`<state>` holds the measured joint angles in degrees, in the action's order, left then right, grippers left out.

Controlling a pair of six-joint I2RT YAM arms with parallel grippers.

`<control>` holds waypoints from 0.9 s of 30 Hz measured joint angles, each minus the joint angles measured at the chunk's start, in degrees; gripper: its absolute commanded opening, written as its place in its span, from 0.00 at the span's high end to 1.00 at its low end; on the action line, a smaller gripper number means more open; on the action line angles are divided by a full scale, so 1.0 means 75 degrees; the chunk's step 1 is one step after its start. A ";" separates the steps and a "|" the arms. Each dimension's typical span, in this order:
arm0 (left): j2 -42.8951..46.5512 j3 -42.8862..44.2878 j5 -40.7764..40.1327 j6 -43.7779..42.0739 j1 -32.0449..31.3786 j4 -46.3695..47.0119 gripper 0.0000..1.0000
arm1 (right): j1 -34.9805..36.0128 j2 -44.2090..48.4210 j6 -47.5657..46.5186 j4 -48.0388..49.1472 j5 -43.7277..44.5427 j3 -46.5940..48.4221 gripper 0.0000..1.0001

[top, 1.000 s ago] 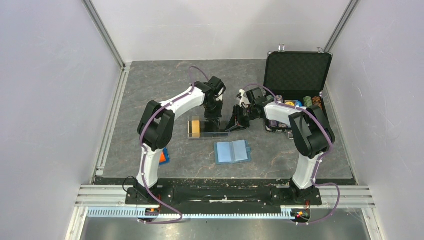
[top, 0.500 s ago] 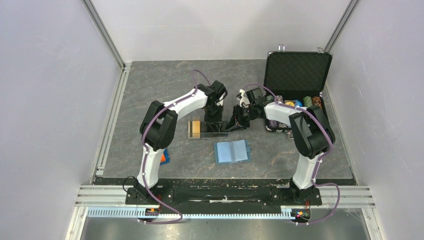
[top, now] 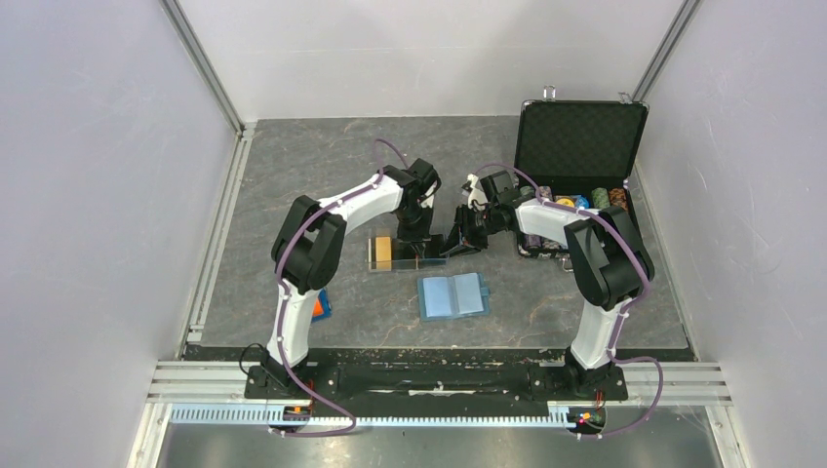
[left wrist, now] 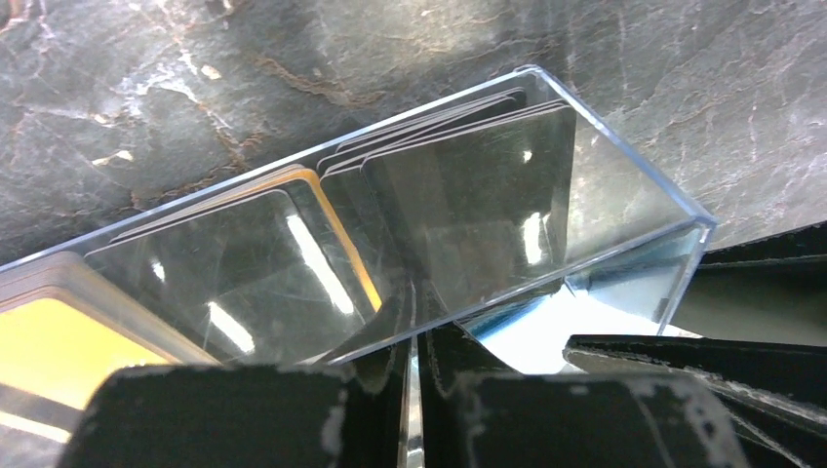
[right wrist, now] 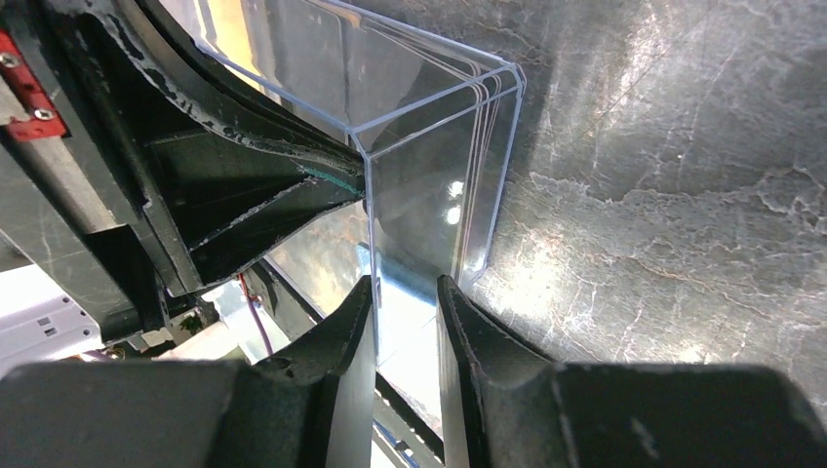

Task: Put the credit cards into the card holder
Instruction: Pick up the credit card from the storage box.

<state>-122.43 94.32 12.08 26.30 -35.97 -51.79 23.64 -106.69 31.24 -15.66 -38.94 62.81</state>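
Observation:
Orange credit cards (top: 382, 252) and black credit cards (left wrist: 468, 195) stand leaning inside a clear plastic tray (top: 405, 257) at mid-table. My left gripper (top: 417, 242) reaches down into the tray. In the left wrist view its jaws (left wrist: 414, 322) are pinched on a thin card seen edge-on, with orange cards (left wrist: 39, 351) further left. My right gripper (top: 465, 237) is shut on the tray's right end, its fingers (right wrist: 356, 322) astride the clear wall (right wrist: 429, 107). The teal card holder (top: 453, 295) lies open and flat, nearer the arm bases.
An open black chip case (top: 580, 156) with coloured chips stands at the back right, just behind the right arm. An orange-and-blue block (top: 320, 305) lies by the left arm's base. Grey side walls enclose the table.
The left gripper's jaws opened and closed again inside the tray, and its wrist shifted slightly. The right gripper and the tray stayed where they were.

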 measured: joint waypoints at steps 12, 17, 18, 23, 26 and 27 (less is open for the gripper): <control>-0.0029 0.0122 0.0125 0.0000 -0.0017 0.0000 0.88 | -0.0032 0.0020 0.0000 -0.0047 0.0023 -0.0006 0.78; -0.0029 0.0128 0.0137 0.0000 -0.0023 0.0017 0.78 | -0.0032 0.0020 0.0000 -0.0047 0.0023 -0.0009 0.78; -0.0029 0.0131 0.0140 -0.0003 -0.0026 0.0023 0.77 | -0.0029 0.0020 0.0000 -0.0047 0.0020 -0.0009 0.78; -0.0026 0.0143 0.0140 0.0000 -0.0061 0.0052 0.75 | -0.0029 0.0020 0.0000 -0.0044 0.0020 -0.0009 0.77; -0.0026 0.0172 0.0137 0.0000 -0.0067 0.0032 0.75 | -0.0029 0.0020 0.0000 -0.0044 0.0020 -0.0015 0.77; -0.0026 0.0178 0.0134 0.0000 -0.0064 0.0032 0.75 | -0.0029 0.0020 0.0003 -0.0041 0.0017 -0.0017 0.78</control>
<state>-122.63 95.66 13.08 26.30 -36.45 -51.55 23.42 -106.54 31.27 -15.97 -38.81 62.67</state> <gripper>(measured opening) 0.249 0.260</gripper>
